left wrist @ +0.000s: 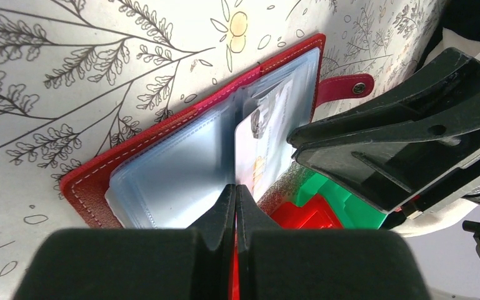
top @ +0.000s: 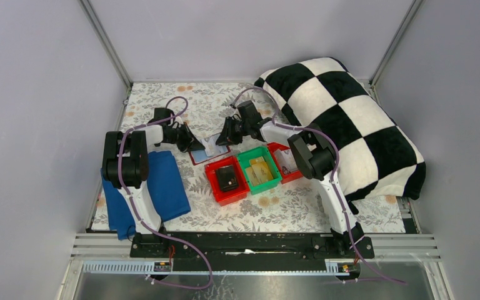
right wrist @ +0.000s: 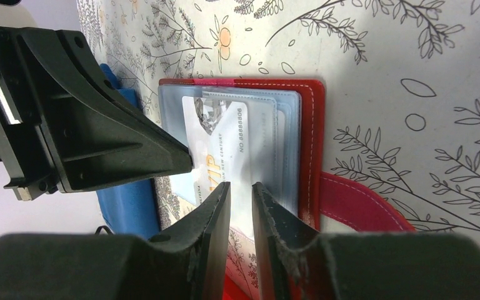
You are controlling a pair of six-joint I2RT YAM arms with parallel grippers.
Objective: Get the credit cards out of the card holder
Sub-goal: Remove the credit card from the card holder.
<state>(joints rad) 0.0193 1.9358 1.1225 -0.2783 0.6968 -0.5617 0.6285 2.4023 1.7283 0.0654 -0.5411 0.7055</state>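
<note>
Left gripper (left wrist: 235,190): its 2 fingers are pressing together at the near edge of the open card holder (left wrist: 87,187), which is lying flat on the floral table (left wrist: 69,75). Right gripper (right wrist: 240,187): its fingers are standing narrowly apart over 1 credit card (right wrist: 237,144), which is protruding from a pocket.

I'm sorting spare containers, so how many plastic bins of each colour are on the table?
red bins: 2
green bin: 1
Total: 3
</note>
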